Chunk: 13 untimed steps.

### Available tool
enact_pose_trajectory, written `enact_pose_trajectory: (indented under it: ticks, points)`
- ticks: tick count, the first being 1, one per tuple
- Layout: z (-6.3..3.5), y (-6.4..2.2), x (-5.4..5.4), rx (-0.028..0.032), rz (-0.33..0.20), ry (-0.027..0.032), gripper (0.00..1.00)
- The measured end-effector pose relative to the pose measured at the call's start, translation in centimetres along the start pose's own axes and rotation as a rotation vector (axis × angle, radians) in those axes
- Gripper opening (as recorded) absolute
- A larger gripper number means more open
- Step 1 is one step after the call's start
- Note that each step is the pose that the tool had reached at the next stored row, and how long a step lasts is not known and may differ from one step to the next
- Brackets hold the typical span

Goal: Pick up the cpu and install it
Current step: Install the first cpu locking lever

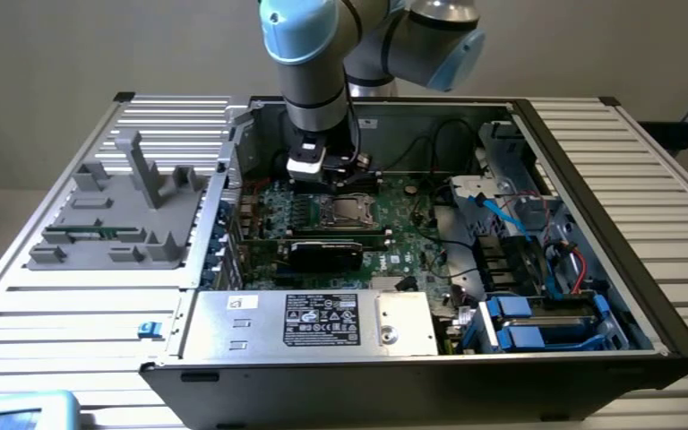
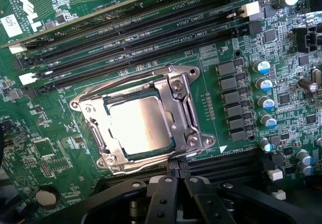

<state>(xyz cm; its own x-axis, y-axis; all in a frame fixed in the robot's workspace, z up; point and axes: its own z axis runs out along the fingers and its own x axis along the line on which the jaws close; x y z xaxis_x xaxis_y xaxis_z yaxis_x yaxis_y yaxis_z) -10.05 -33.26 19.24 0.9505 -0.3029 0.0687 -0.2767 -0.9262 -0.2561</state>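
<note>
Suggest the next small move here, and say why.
Probably lift the tool straight up a little: the cpu already lies flat inside the socket frame, apart from the tool, so backing off vertically should avoid nudging it.

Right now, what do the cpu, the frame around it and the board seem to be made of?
The cpu: apparently metal on top, dull silver-grey with a soft reflection. The frame around it: probably steel, glossy, with sharp highlights and screw heads. The board: seemingly a stiff laminate coated green, with fine printed lines and white lettering.
</note>
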Motion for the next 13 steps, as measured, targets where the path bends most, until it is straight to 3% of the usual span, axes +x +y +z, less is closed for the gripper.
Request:
enact_pose_trajectory:
  ticks: [13]
  points:
    - [-0.73, -0.10, -0.32, 0.0021, 0.001, -0.0005, 0.11]
